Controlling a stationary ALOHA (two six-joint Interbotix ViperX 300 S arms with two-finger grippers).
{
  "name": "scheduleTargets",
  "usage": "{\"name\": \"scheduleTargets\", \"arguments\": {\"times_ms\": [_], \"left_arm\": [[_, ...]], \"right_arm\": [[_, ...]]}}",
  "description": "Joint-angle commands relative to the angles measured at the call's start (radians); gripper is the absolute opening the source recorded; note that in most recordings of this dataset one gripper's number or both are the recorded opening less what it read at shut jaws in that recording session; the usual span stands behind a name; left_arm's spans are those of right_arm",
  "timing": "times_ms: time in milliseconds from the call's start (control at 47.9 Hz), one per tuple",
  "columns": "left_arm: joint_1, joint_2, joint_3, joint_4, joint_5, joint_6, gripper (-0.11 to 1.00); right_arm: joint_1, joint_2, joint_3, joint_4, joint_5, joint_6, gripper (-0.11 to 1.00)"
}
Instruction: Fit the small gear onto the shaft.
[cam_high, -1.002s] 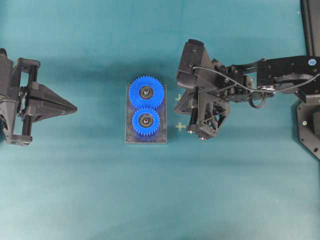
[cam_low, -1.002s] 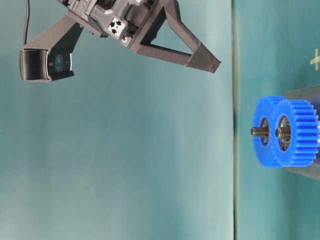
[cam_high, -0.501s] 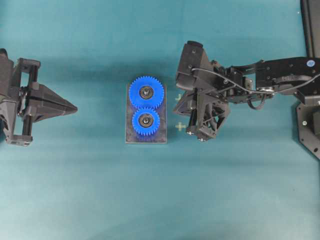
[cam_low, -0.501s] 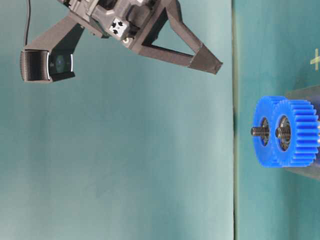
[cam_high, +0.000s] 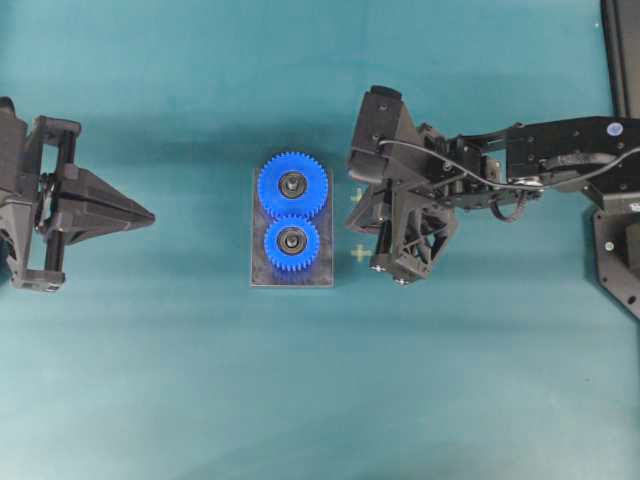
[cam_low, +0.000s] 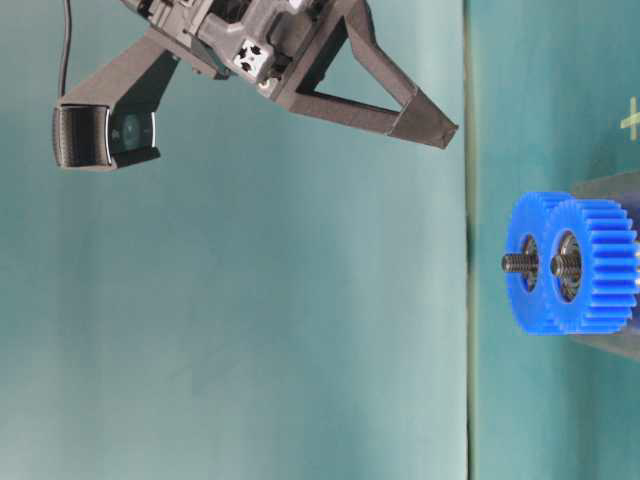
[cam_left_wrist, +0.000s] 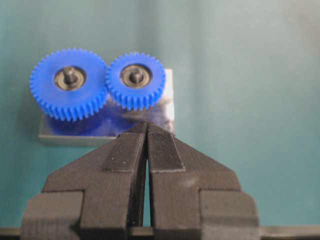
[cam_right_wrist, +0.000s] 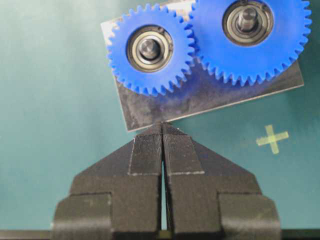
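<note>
The small gear (cam_high: 292, 243) sits on the grey plate (cam_high: 292, 277), its teeth meshed with the larger blue gear (cam_high: 293, 185). The shaft (cam_right_wrist: 148, 47) shows as a silvery end in the small gear's dark hub. My right gripper (cam_high: 352, 222) hangs shut and empty above the table, right of the plate, tilted down towards it. In the right wrist view its tips (cam_right_wrist: 163, 125) point at the plate edge below the small gear (cam_right_wrist: 151, 49). My left gripper (cam_high: 150, 214) is shut and empty, far left of the plate; from its wrist the small gear (cam_left_wrist: 135, 81) lies straight ahead.
Two yellow tape crosses (cam_high: 360, 253) (cam_high: 355, 197) mark the teal table between the plate and my right gripper. A black frame (cam_high: 622, 50) stands at the right edge. From table level, threaded peg ends (cam_low: 515, 263) stick out of both gears.
My right gripper has dropped slightly towards the table and edged a little towards the plate. The left gripper and both gears have not moved.
</note>
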Motion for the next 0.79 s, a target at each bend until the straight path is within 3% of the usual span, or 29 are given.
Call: {"name": "scheduleTargets", "arguments": {"times_ms": [0, 772], "left_arm": [[0.0, 0.0, -0.012, 0.002, -0.009, 0.0, 0.0], [0.0, -0.002, -0.017, 0.002, -0.009, -0.002, 0.0]], "right_arm": [[0.003, -0.011, -0.02, 0.002, -0.006, -0.006, -0.01], [0.005, -0.011, -0.02, 0.002, -0.005, 0.011, -0.01]]}}
